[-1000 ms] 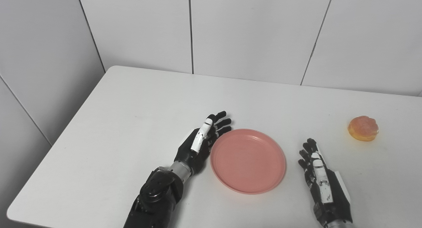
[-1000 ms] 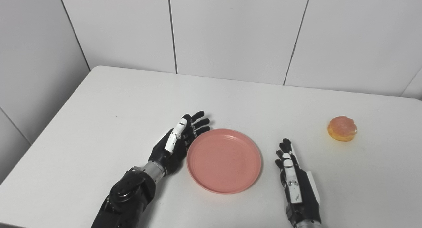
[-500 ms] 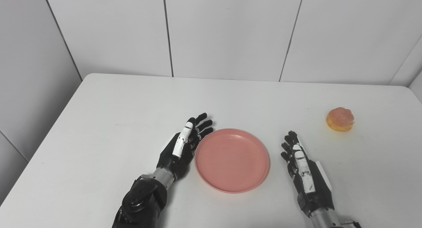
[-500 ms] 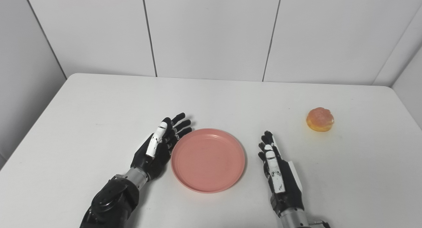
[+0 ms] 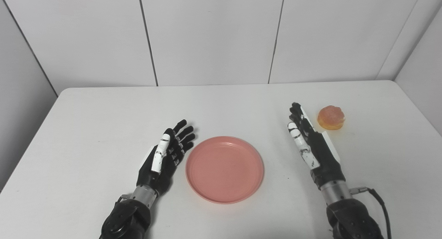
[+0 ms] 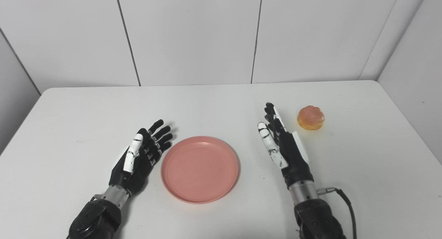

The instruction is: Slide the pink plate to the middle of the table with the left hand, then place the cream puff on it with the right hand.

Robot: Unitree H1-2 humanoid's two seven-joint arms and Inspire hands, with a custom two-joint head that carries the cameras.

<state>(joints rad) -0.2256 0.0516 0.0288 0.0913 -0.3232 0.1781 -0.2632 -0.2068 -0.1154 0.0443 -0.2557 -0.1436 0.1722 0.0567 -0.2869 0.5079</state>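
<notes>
The pink plate (image 5: pixel 224 169) lies flat and empty near the middle of the white table (image 5: pixel 103 111). My left hand (image 5: pixel 165 156) is open, its fingers straight, just left of the plate's rim with a small gap. The cream puff (image 5: pixel 331 117) sits on the table at the right. My right hand (image 5: pixel 309 143) is open and upright on its edge, between plate and puff, its fingertips just left of the puff. The same shows in the right eye view: plate (image 6: pixel 199 168), puff (image 6: pixel 310 117), left hand (image 6: pixel 140 158), right hand (image 6: pixel 283 145).
White panelled walls stand behind the table and to its right. The table's far edge (image 5: pixel 221 86) runs under the back wall. A black cable (image 5: pixel 378 197) trails from my right wrist.
The camera has swung to the right, shifting the whole picture left. My right hand has moved forward and up toward the cream puff. My left hand has drawn slightly away from the plate.
</notes>
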